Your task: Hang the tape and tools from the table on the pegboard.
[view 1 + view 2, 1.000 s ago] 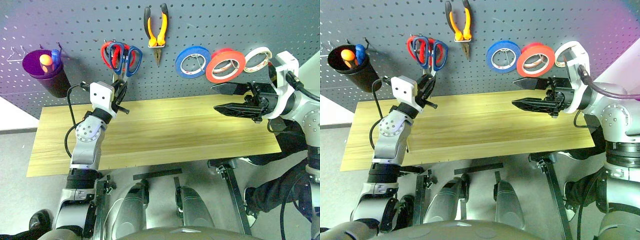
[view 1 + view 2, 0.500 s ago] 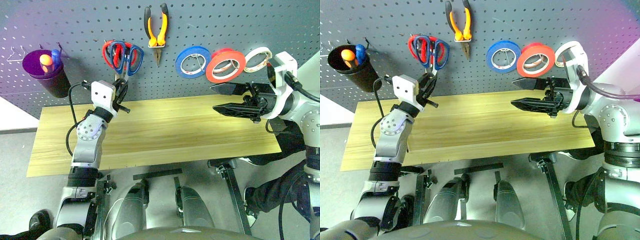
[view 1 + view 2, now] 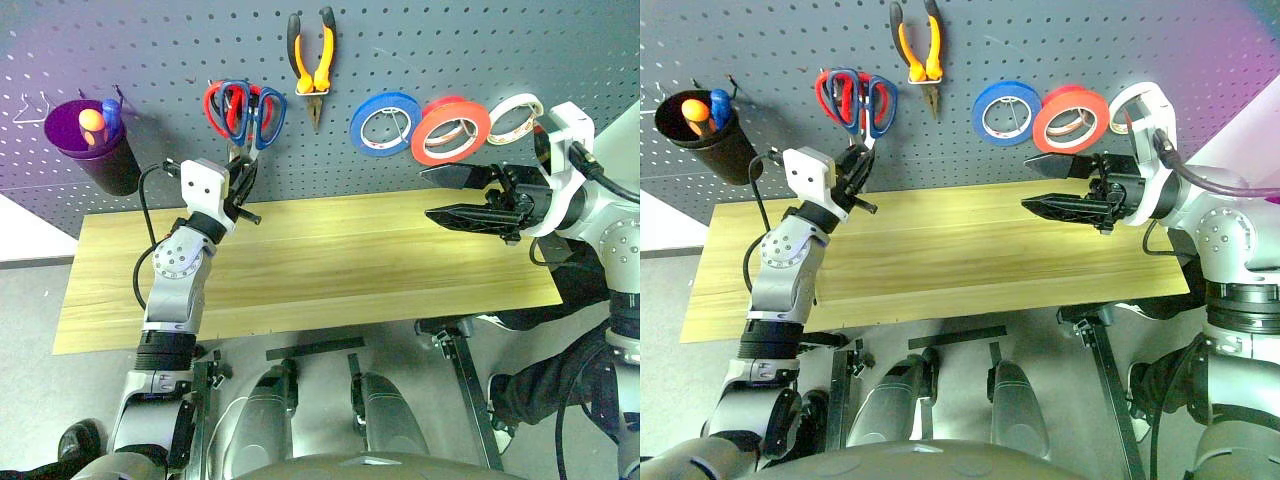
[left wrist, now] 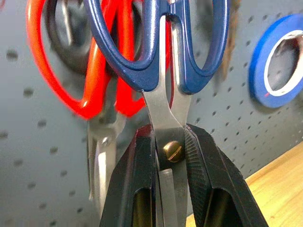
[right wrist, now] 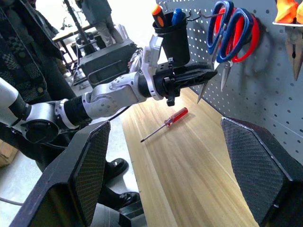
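The left pincer (image 4: 163, 156) is clamped on the blades of the blue-handled scissors (image 3: 248, 112), its ribbed black fingers (image 4: 206, 161) closing either side of the brass pivot screw. The scissors stand near upright against the pegboard (image 3: 150, 50), handles above the pincer, blade tips below. Their finger loops overlap the red-handled scissors (image 3: 215, 105) already hanging there, on or right at the same hook; whether a loop has actually seated on the wire cannot be told. That loop-to-hook relation is what the release appears to depend on.

The right pincer (image 3: 450, 195) stands wide open and empty, level above the surface (image 3: 330, 260), pointing toward the left arm, just below the orange-red tape (image 3: 450, 132).

Already hung: the tape, between a blue roll (image 3: 385, 123) and a white roll (image 3: 516, 118), and the yellow-handled pliers (image 3: 312, 62), nose down.

The red-handled screwdriver (image 5: 165, 124) lies flat on the surface below the left arm, its long axis diagonal, handle toward the pegboard. The left arm is the nearer.

Materials: the pegboard is matte dark grey, evenly perforated; the surface is pale, smooth wood grain; scissor handles are glossy plastic, blades bright steel; the screwdriver shaft is thin and likely to roll. A dark cup (image 3: 95, 150) holding two pens hangs on the board's left.
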Robot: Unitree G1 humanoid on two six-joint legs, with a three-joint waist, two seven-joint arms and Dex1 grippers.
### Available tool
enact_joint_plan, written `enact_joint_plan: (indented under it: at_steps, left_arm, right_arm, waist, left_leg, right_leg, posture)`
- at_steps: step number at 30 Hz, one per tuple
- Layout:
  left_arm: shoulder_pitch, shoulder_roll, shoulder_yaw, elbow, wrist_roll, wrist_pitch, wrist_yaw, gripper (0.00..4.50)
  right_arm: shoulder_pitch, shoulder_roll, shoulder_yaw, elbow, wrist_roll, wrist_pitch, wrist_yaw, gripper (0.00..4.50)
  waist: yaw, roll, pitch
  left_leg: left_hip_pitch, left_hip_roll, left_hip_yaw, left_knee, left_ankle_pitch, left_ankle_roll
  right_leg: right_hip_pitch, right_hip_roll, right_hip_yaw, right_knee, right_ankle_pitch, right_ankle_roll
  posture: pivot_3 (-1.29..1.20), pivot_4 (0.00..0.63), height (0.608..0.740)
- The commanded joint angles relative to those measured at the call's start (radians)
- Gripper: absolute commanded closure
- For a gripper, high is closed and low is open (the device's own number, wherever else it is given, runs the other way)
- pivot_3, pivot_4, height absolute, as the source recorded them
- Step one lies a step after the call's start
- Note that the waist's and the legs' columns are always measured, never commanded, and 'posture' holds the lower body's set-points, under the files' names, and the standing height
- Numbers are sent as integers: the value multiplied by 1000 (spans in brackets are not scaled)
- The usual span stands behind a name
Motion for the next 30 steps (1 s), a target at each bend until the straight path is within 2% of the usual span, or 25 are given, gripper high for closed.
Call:
enact_joint_plan:
  at_steps: [1, 3, 5, 13, 19, 20, 24, 30]
  left_arm:
    - [-7, -1, -3, -44, -30, -8, -35, 3956]
    - [2, -6, -8, -65, -42, -36, -55, 3956]
    - [-18, -9, 10, -37, -33, 48, -1, 3956]
    - [3, -13, 4, -87, -41, 8, -12, 3956]
    - [2, -8, 20, -74, -36, 43, 25, 3956]
    - [0, -11, 16, -77, -73, 51, -18, 3956]
    - [-26, -8, 19, -39, -46, 82, 18, 3956]
    - [-18, -1, -3, -65, -24, 3, -15, 3972]
  right_arm:
    - [-12, -3, -17, -13, 8, -14, 3, 594]
    - [-13, -3, -16, -11, 6, -15, 4, 594]
    - [-14, -3, -16, -9, 7, -15, 4, 594]
    - [-16, 0, -12, -18, 9, -10, 0, 594]
    - [-24, 3, -11, -16, 10, -7, -5, 594]
    - [-21, 3, -13, -19, 12, -7, -5, 594]
    - [-15, 5, -11, -18, 10, -9, -3, 594]
    - [-12, 2, -12, -19, 10, -7, -4, 594]
  waist:
    - [1, 0, 0]
    - [2, 0, 0]
    - [3, 0, 0]
    - [1, 0, 0]
    - [0, 0, 0]
    - [0, 0, 0]
    - [2, 0, 0]
    - [0, 0, 0]
  left_leg:
    - [0, 0, 0, 0, 0, 0]
    - [0, 0, 0, 0, 0, 0]
    - [0, 0, 0, 0, 0, 0]
    - [0, 0, 0, 0, 0, 1]
    - [0, 0, 0, 0, -1, 2]
    - [0, 0, 0, 0, -1, 2]
    - [0, 0, 0, 0, -1, 2]
    - [0, 0, 0, 0, -2, 3]
  right_leg:
    - [0, 0, 0, 0, 0, 0]
    - [0, 0, 0, 0, 0, 0]
    - [0, 0, 0, 0, 0, 0]
    - [0, 0, 0, 0, 0, 0]
    - [0, 0, 0, 0, 0, 0]
    - [0, 0, 0, 0, 0, 0]
    - [0, 0, 0, 0, 0, 0]
    - [0, 0, 0, 0, 0, 0]
  posture:
    - [-105, 240, 740]
    - [-104, 243, 740]
    - [-105, 244, 740]
    - [-102, 251, 740]
    - [-99, 251, 740]
    - [-99, 250, 740]
    - [-100, 249, 740]
    - [-102, 249, 740]
